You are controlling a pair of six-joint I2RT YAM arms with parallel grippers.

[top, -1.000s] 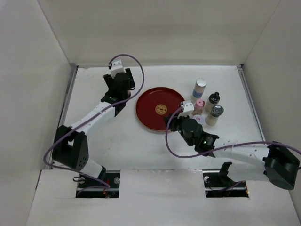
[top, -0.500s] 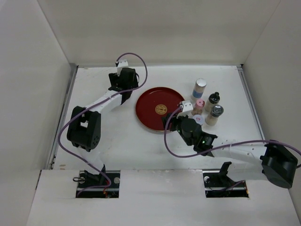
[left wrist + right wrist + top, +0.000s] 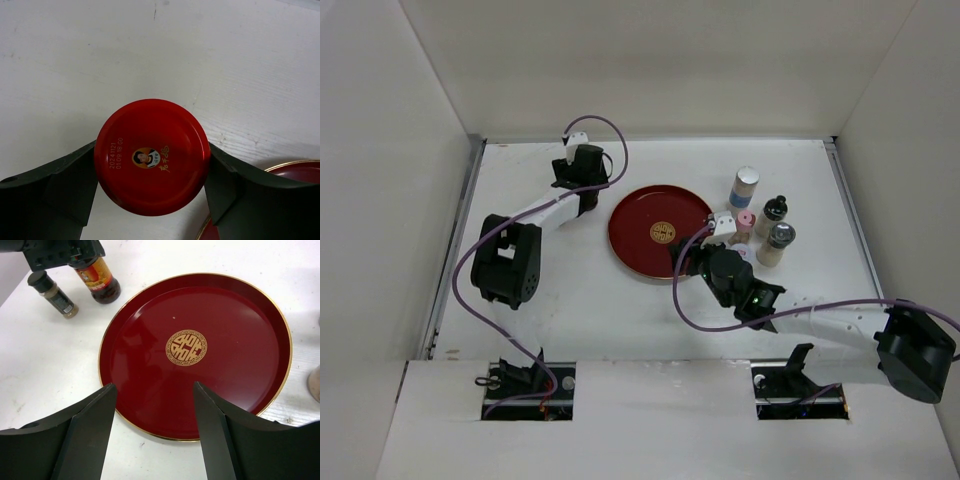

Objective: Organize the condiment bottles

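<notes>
My left gripper is shut on a red-capped jar; both fingers press the sides of its cap, just left of the dark-red tray. From the right wrist view that jar is dark with a red label, and a small black-capped shaker stands beside it. My right gripper stands open over the tray's near rim, holding nothing. To the tray's right stand other condiment bottles: a tall white one with a blue band, a black-capped one, a pink-capped one and a silver-capped one.
The tray has a gold emblem at its centre and nothing on it. White walls close in the table at the back and both sides. My left arm's elbow sits folded over the table's left part.
The left arm folded back and its gripper moved down toward the table, opening and then closing on the red-capped jar. The right gripper's jaws have spread wider; it barely moved.
</notes>
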